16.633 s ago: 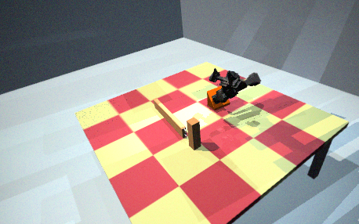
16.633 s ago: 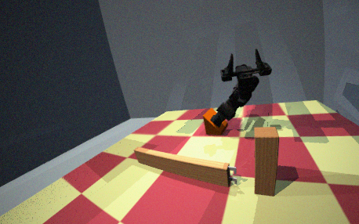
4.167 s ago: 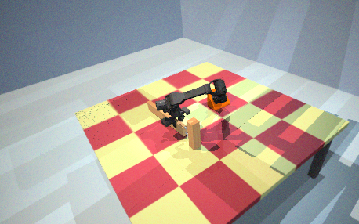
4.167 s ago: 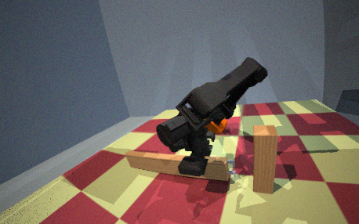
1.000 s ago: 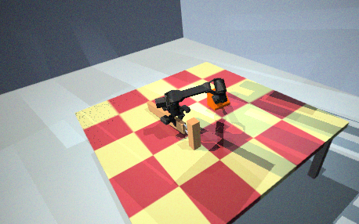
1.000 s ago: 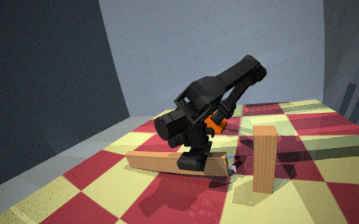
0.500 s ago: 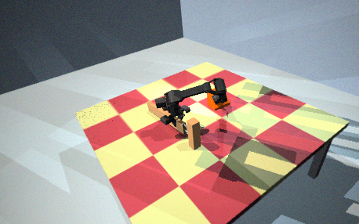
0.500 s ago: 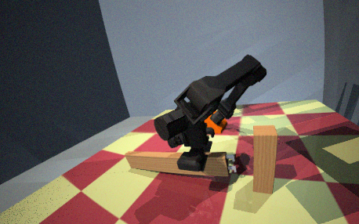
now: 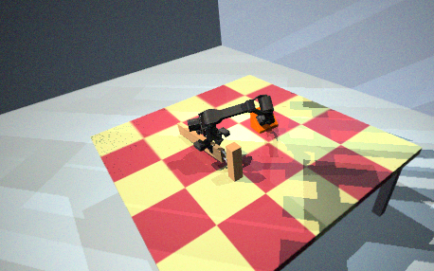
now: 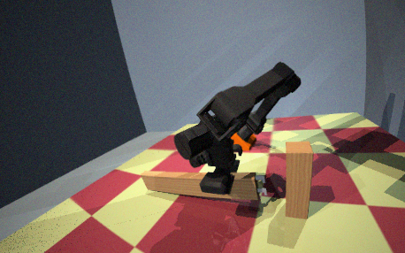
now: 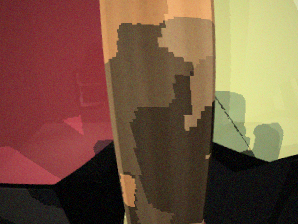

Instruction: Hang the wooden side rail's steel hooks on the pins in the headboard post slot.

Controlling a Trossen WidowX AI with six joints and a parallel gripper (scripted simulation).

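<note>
The wooden side rail [image 9: 190, 135] [image 10: 177, 183] [image 11: 156, 43] is a long plank. My gripper [image 9: 209, 142] [image 10: 217, 182] is shut on it near its hooked end. That end is lifted a little, and the far end rests on the checkered table [image 9: 175, 223] [image 10: 358, 221]. The steel hooks [image 10: 261, 186] at the rail's end sit a short way from the headboard post [image 9: 234, 161] [image 10: 298, 179], apart from it. The post stands upright on the table. Its slot and pins are hidden from these views. In the wrist view the rail runs up the middle, dark with shadow.
The arm's orange base [image 9: 265, 122] [image 10: 242, 141] stands behind the post. The table's edges [image 9: 118, 189] drop off on all sides. One table leg [image 9: 385, 194] shows at the right.
</note>
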